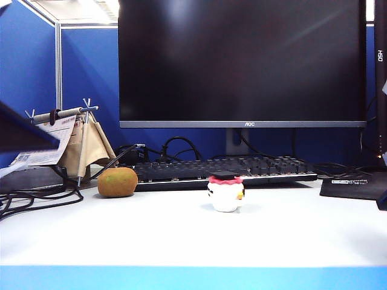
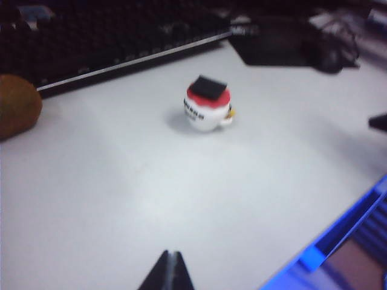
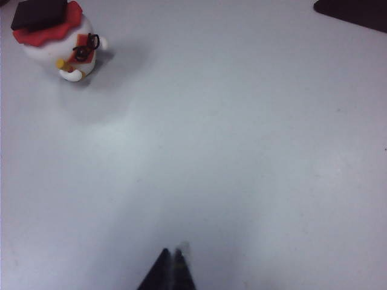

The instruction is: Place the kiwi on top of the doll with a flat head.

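Exterior view: kiwi [image 1: 117, 182] sits on the white table [image 1: 181, 235], left of centre, just in front of the keyboard [image 1: 224, 169]; doll [image 1: 225, 192] stands upright to its right, apart from it, flat black cap level. Neither arm is at the fruit. Left gripper [image 2: 167, 272] shows only its tips, pressed together, holding nothing, above bare table short of the doll; right gripper [image 3: 170, 270] likewise closed and empty. Kiwi lies on the left arm's side, so that arm looks the likelier one to fetch it: open wide, take it across the short axis, set it down centred on the cap, release gently, since the round fruit could roll or tip the doll. Hard to read: left wrist view is blurred and the kiwi [image 2: 18, 106] is cut by the frame edge; right wrist view shows the doll [image 3: 57, 39] but no kiwi.
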